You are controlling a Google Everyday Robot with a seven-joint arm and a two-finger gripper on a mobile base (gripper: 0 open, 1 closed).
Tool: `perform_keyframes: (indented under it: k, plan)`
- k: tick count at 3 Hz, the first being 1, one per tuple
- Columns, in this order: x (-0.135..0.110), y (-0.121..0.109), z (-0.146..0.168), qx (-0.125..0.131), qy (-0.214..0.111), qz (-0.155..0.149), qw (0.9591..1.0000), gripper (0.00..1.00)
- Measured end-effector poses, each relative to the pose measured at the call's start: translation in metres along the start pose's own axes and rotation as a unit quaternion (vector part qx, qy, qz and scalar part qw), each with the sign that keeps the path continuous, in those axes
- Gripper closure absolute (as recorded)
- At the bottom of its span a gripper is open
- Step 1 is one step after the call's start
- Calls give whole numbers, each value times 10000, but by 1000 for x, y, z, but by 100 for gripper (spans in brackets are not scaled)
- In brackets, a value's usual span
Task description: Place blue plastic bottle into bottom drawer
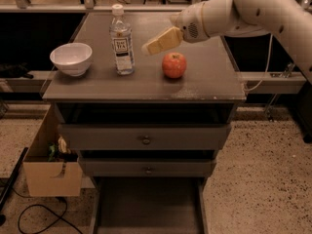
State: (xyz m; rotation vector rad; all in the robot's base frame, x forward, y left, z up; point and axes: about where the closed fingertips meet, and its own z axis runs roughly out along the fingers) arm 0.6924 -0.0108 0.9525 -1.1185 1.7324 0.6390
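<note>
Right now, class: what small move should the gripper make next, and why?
Probably ease the gripper toward the blue plastic bottle: it hovers beside the upright bottle, not touching it, and the bottom drawer stands open.

— What sits on the desk (204, 82)?
— A bowl (71, 57) at left, a bottle (121, 40) in the middle, an apple (174, 65) to its right. The claw (150, 47) hangs above, between bottle and apple.
— And below?
— The bottom drawer (146, 204) sticks out in front.

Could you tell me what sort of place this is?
Probably a robotics lab: a cabinet with bottle, apple and bowl staged on top, a cardboard box and loose cable on the floor. The gripper hovers between bottle and apple.
</note>
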Motion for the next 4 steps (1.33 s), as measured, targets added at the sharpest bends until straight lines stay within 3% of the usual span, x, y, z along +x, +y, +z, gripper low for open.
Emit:
perform_keyframes:
  k: [2, 3, 4]
  plan:
    - [-49, 60, 89, -677, -165, -124, 9975, 0]
    - [-96, 94, 129, -851, -164, -642, 9942, 0]
    - [-96, 94, 129, -851, -164, -642, 9942, 0]
